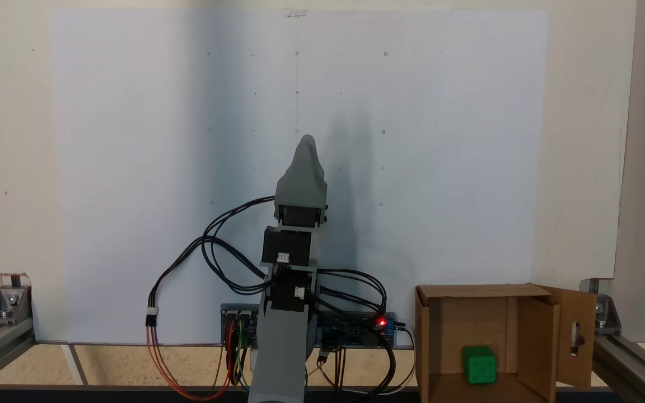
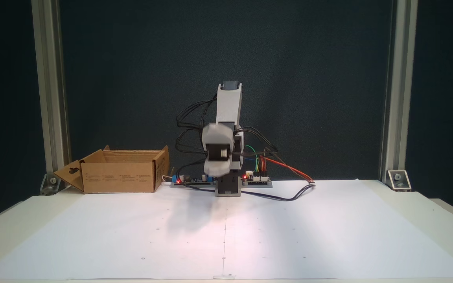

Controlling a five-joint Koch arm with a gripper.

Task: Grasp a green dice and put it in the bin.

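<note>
Resting on the floor of the bin (image 1: 471,330), the green dice (image 1: 479,364) sits inside the open cardboard box, its pipped face turned up toward the camera of the fixed view that looks down from above. In that view the bin lies at the lower right of the white paper sheet (image 1: 132,168), with one flap (image 1: 577,336) swung out to the right and showing a slot cut-out. In the other fixed view the bin (image 2: 120,173) stands on the desk (image 2: 446,212) to the left of the arm's base (image 2: 228,185), touching the back edge of the white sheet, its slotted flap hanging out on the far side from the arm.

Away from the bin, the arm is folded up over its base, beside the circuit boards (image 2: 256,179) and a loop of black cables (image 1: 227,246). The jaws (image 1: 306,146) point across the sheet, clear of the box; one grey tip shows from above, and in the front view the head is blurred, so I cannot tell whether they are wide or narrow. Nothing is visibly held.
</note>
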